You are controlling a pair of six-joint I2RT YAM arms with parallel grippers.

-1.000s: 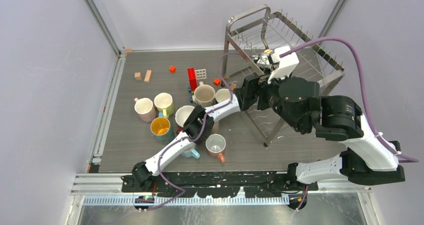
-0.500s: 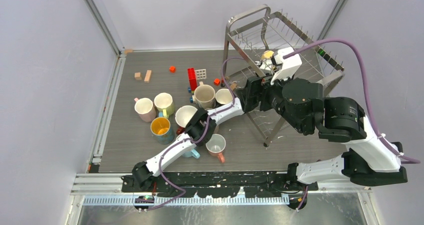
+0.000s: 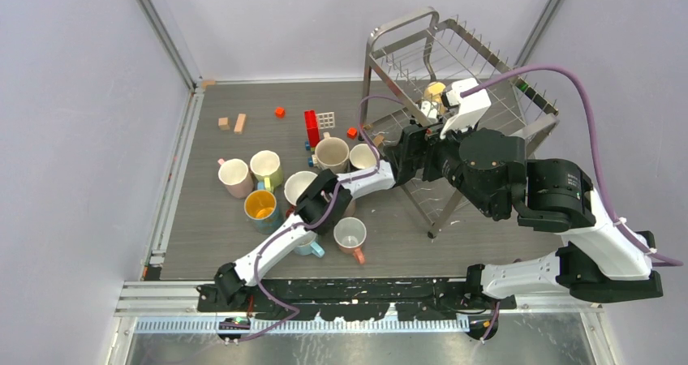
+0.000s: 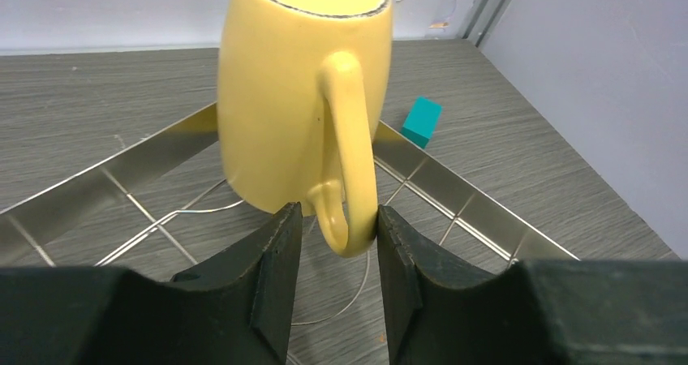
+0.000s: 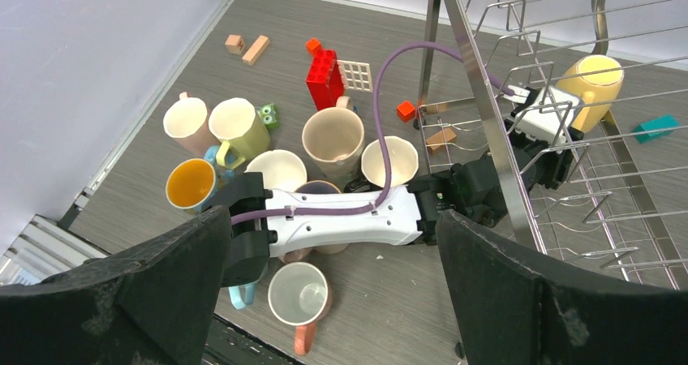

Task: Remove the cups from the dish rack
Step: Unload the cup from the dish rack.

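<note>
Above my left gripper (image 4: 336,219) the yellow mug (image 4: 284,97) loses the far edge of its upturned base to the picture's top edge — part of its rim hides behind my fingers (image 4: 272,276). From overhead my right arm (image 3: 487,166) covers most of that gripper — whether the handle (image 4: 349,138) is truly pinched, I cannot tell.

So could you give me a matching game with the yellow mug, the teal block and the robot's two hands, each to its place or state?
1 yellow mug
2 teal block
3 left hand
4 right hand

A wide open, holding nothing
B on the table, outside the rack
C standing in the rack
D fingers either side of the mug's handle

Pairs: 1-C, 2-B, 3-D, 4-A
</note>
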